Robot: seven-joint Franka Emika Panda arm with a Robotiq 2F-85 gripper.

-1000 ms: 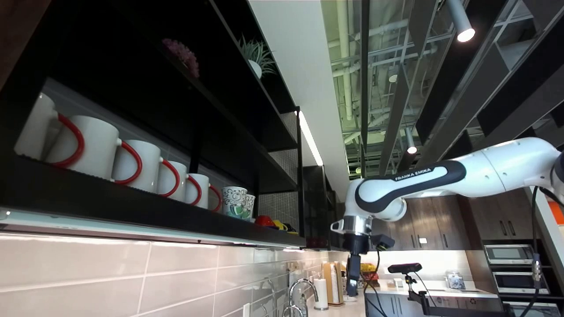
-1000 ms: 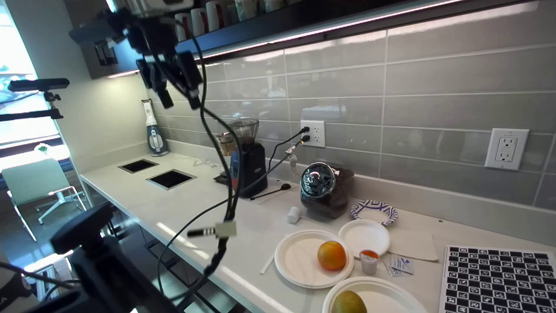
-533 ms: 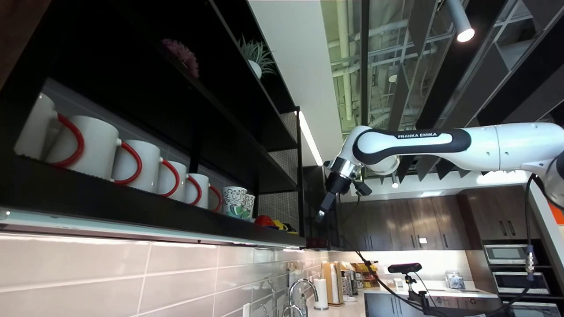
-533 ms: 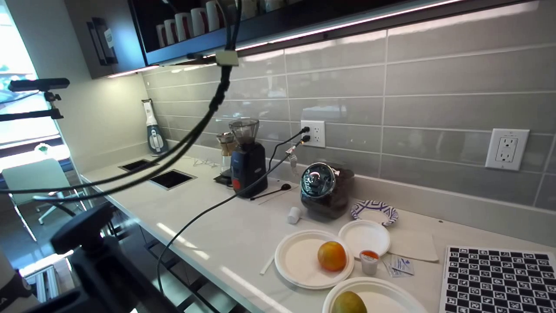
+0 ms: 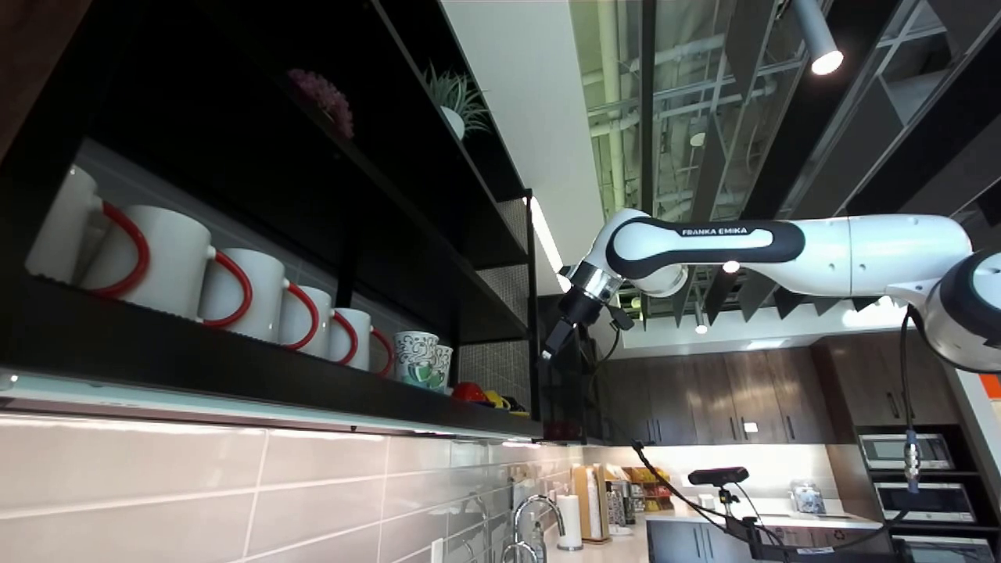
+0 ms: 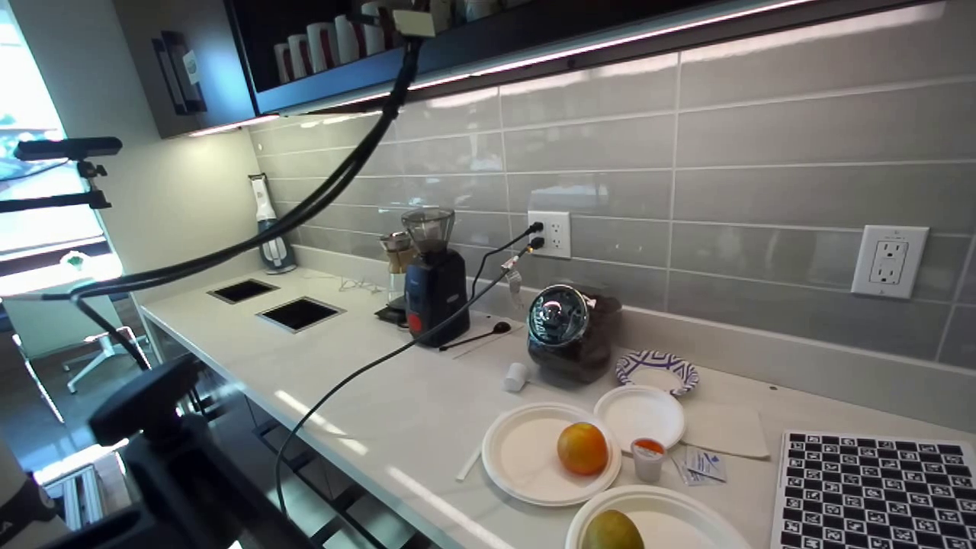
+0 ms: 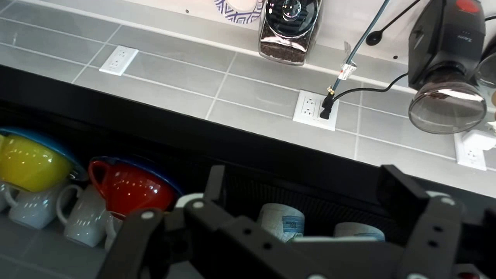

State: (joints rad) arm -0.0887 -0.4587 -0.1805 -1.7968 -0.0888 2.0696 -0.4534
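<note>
we've got the gripper spread wide, facing two patterned cups; red cup left in wrist view.

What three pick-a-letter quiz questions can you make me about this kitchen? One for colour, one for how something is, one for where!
1. What colour is the cup beside the yellow cup?
A) red B) green C) pink

2. How is the gripper?
A) shut on a cup B) open C) shut on nothing

3. Where is the orange?
A) in the gripper B) in the yellow cup C) on a plate

1 A: its red side shows in the wrist view.
2 B: its jaws stand wide apart there.
3 C: an exterior view shows it sitting on a white plate.
</note>
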